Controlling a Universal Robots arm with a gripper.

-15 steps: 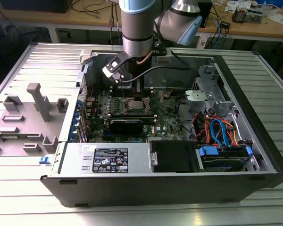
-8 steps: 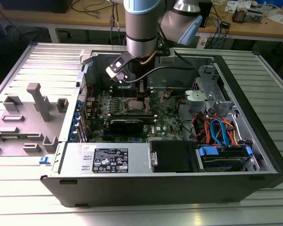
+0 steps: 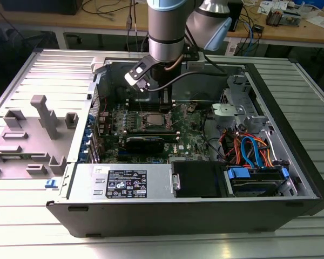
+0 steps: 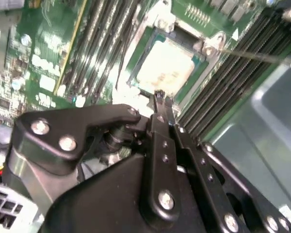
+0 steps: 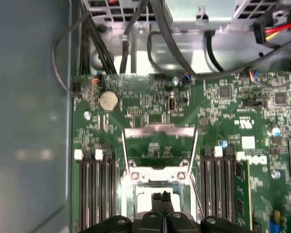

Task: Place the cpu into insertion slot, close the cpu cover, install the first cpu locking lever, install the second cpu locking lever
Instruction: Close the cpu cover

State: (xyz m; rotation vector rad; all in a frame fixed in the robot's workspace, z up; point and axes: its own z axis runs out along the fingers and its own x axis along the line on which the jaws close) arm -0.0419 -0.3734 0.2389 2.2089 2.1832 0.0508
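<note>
The exterior view takes in the whole open black computer case (image 3: 291, 162) lying on a ribbed metal table (image 3: 32, 216), with the grey robot arm (image 3: 166, 32) reaching down over the green circuit board (image 3: 189, 143) near the case's far wall. The wrist views close in on the board itself. In the first wrist view the black two-fingered gripper (image 5: 161, 196) has its slim fingertips pressed together with nothing between them. They sit over the square dark-rimmed insertion slot (image 5: 136, 191), which lies between two banks of long black memory slots (image 5: 97, 194). This view also shows the cpu cover (image 5: 160, 130), a thin dull-silver metal frame with a large square cut-out. It is swung open off the slot on the side away from the gripper, with green board showing through its opening. A round silver coin cell (image 5: 108, 101) sits beyond it. The second wrist view looks along the gripper's linkages. There the small flat square cpu (image 4: 167, 65), silver-grey on top, appears to lie flat inside the slot, just beyond the closed fingertips. Whether they touch it cannot be told.
</note>
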